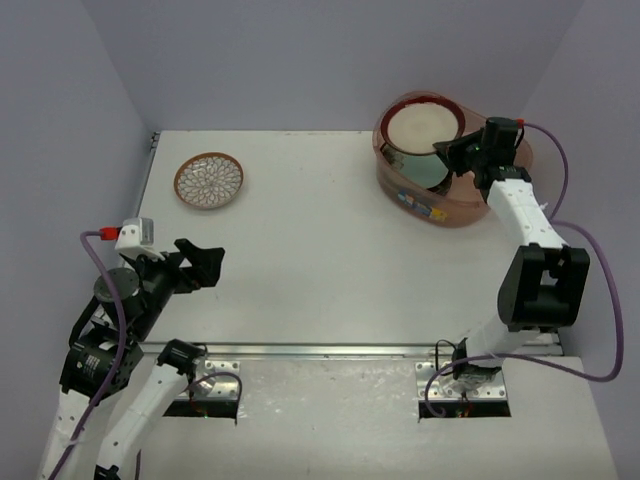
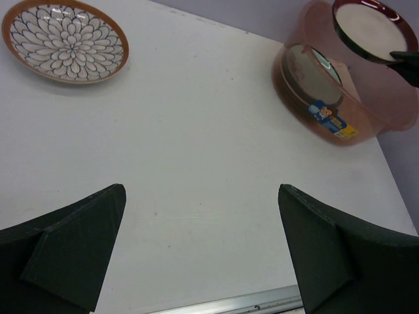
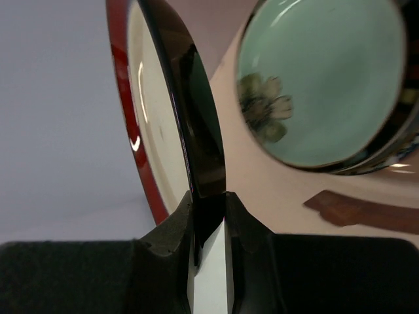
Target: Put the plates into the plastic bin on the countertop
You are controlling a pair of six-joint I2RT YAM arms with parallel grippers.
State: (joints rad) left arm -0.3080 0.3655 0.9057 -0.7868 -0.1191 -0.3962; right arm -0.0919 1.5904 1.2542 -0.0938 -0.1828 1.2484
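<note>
right gripper (image 3: 208, 216) fingers sit closest to the lens, clamped on the rim of the dark-red rimmed plate (image 3: 147, 111). the grip is on the edge only, with the plate held on its side. from above, this plate hangs over the far-left part of the plastic bin (image 1: 470, 210) and is not yet released. inside the bin the mint green plate (image 3: 321, 78) lies below and beside the held one, resting on something dark-rimmed. how many plates are stacked under it cannot be told. left gripper (image 2: 203, 248) is spread wide and holds nothing, high over the near-left countertop (image 1: 330, 260). one brown-white floral plate (image 1: 209, 181) lies flat on the countertop at far left, well apart from the bin and ahead of the left gripper. no other plates show on the surface. assessment: task well advanced. outstanding: release of the held plate into the bin, then pickup and transfer of the floral plate, likely a job for the left gripper.
</note>
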